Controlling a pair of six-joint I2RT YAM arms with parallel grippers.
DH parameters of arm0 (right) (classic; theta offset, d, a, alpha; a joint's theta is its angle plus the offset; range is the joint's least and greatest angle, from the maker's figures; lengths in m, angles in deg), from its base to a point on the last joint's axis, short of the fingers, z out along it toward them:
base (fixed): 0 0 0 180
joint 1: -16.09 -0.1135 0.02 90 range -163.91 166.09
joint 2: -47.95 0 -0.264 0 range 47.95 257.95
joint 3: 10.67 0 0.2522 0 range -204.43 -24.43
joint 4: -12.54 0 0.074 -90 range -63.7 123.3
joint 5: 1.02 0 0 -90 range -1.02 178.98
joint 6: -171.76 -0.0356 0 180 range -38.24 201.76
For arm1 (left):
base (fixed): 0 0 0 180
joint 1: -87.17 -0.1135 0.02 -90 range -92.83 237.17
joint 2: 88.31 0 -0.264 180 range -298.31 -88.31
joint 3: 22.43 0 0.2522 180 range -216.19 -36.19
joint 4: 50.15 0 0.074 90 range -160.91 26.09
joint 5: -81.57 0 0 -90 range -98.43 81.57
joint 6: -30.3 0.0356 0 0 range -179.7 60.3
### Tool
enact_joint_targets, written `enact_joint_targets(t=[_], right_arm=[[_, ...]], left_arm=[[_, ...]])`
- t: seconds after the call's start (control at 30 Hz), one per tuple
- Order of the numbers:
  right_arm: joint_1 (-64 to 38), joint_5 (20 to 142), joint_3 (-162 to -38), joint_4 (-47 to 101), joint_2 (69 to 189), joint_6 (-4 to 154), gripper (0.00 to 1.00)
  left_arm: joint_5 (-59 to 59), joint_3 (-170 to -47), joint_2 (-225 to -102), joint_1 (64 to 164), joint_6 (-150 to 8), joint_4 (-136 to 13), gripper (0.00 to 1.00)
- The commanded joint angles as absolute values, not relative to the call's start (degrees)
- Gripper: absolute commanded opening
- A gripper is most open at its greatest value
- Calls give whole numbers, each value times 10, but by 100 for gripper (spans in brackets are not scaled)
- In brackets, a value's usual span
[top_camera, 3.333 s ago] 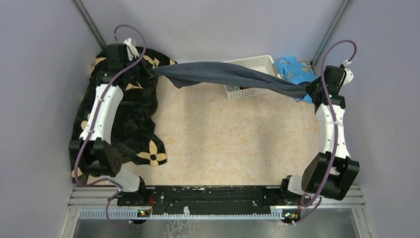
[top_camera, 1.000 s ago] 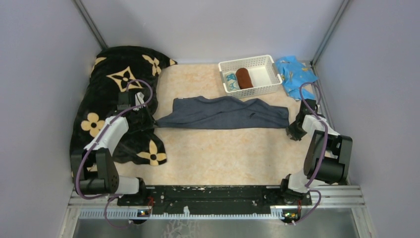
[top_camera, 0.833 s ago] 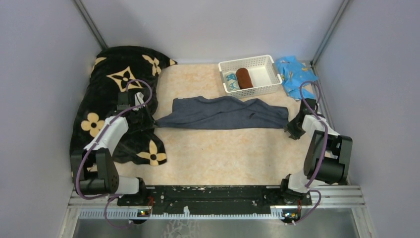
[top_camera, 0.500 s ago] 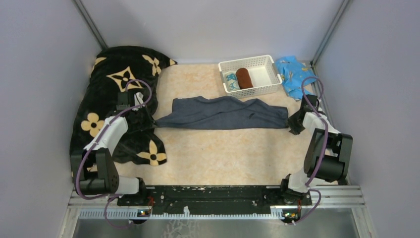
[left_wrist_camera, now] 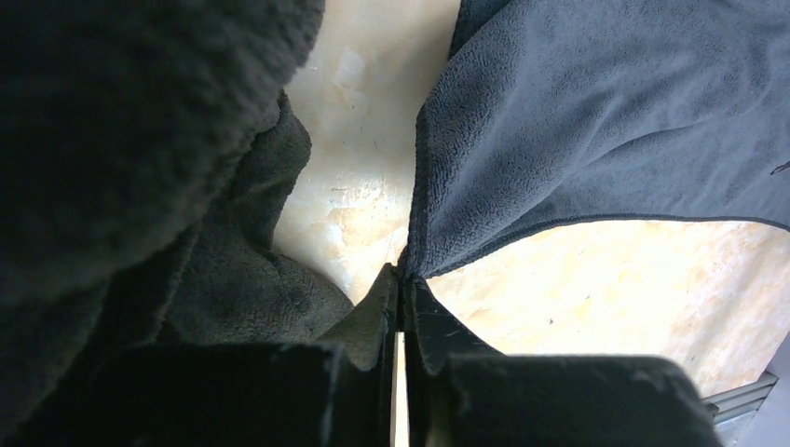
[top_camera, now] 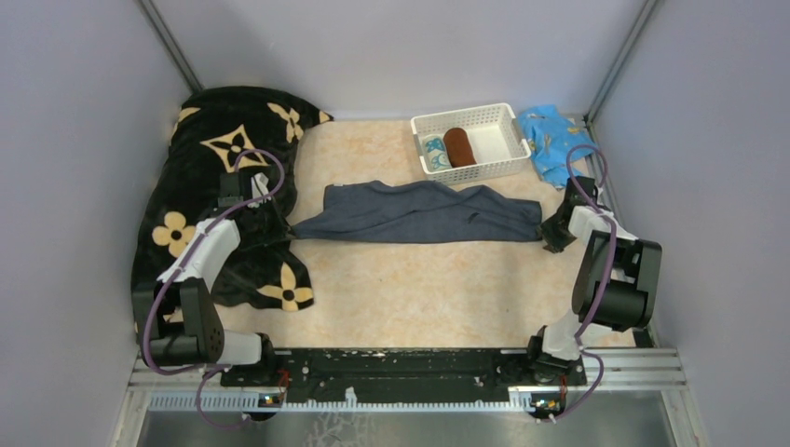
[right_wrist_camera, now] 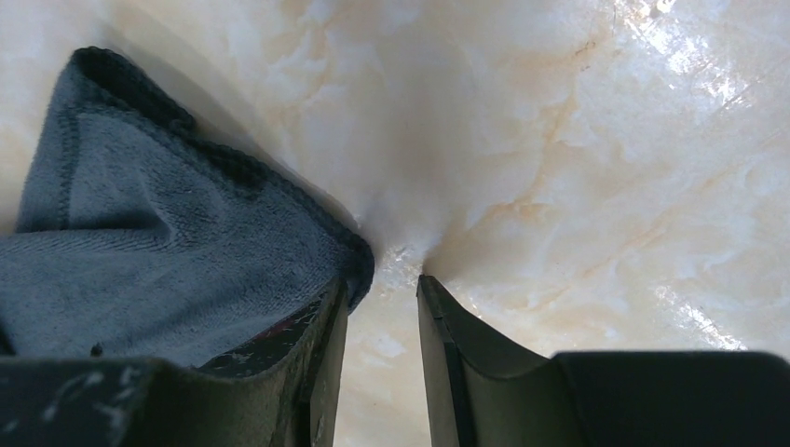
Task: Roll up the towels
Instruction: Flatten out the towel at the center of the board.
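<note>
Lowered from its earlier airborne stretch between the 2 arms, the long dark slate grey-blue towel (top_camera: 419, 212) now lies spread across the marbled beige bench (top_camera: 410, 279), in front of the white perforated plastic basket (top_camera: 466, 112). Left claw (left_wrist_camera: 401, 279): clenched on the towel's left corner, beside the black blanket with tan flowers (top_camera: 200, 186). Right claw (right_wrist_camera: 380, 291): released, jaws parted, with the towel's right corner lying against 1 finger and nothing between them. Inside the basket sit 2 finished rolls, side by side: the small teal-and-white patterned towel (top_camera: 434, 149) and the small rust-brown towel (top_camera: 458, 146).

Risks, as judged:
1. The cloth shows folds and a ridge near its middle, so a roll started now would likely come out lopsided or loose.
2. The left claw works close against the blanket and may snag its pile.
3. With the right end free, a pull from the left claw may slide the whole towel rather than flatten it.
</note>
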State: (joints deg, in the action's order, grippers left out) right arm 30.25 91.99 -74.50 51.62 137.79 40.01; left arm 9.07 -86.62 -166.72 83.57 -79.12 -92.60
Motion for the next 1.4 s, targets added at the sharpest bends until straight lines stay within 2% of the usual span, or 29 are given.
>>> enact_joint_targets(t=[0.0,0.37,1.0,1.07,1.27,1.37], right_arm=[[305,930,-764,506,1394,397,33],[304,924,-763,511,1396,395,19],[300,899,-767,505,1417,372,21],[299,900,-769,507,1415,372,19],[302,912,-787,522,1395,380,0],[315,913,-812,539,1364,392,0]], left_arm=[[99,-865,-1651,831,-785,-922,5],[100,-864,-1651,828,-786,-922,5],[103,-863,-1649,825,-787,-919,4],[103,-863,-1649,825,-789,-919,4],[107,-868,-1650,823,-792,-917,1],[109,-887,-1648,821,-803,-916,0]])
